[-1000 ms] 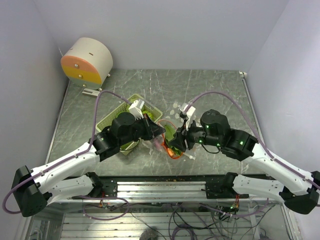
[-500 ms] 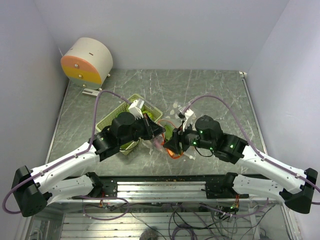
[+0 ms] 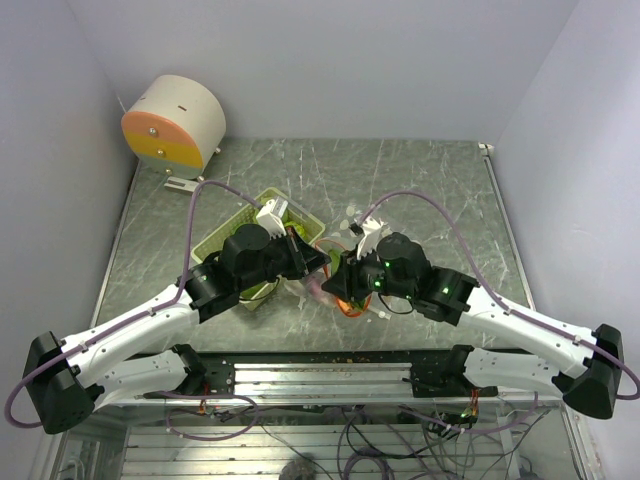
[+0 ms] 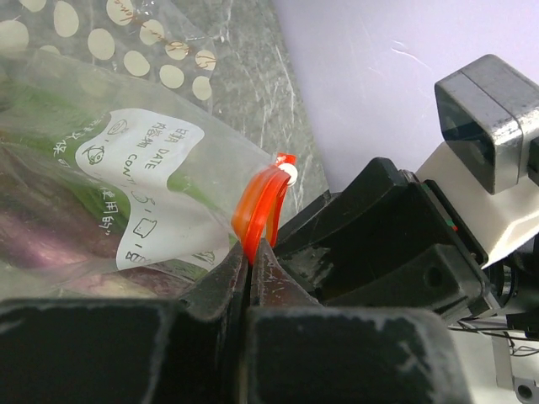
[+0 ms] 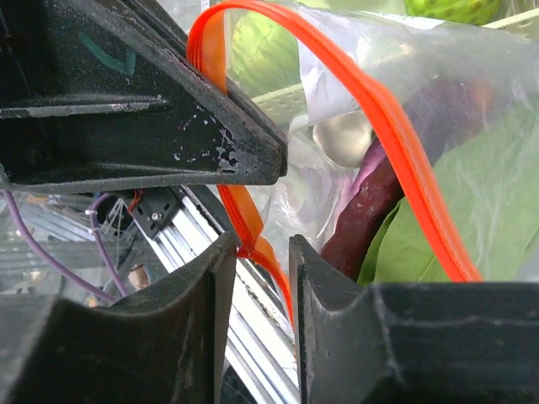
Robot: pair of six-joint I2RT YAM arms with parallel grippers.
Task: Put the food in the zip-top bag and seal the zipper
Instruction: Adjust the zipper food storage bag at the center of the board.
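Claw L (image 4: 253, 255) tight on zipper (image 4: 259, 204), claw R (image 5: 263, 252) astride, both angled inward.

Bag label (image 4: 143, 189): "DATE", perhaps "CONT"

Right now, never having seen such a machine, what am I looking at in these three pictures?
These are two robot arms, a left arm and a right arm, bolted at the near edge of a grey table. The wide picture looks down from above and behind them; the two close-ups come from a camera on each wrist. Between the arms is a clear plastic bag with an orange zipper strip, beside a green basket. The left tool is pinched shut on that strip. The right tool has the strip running between its fingers, which stand apart. Inside the bag, something purple and something green show.
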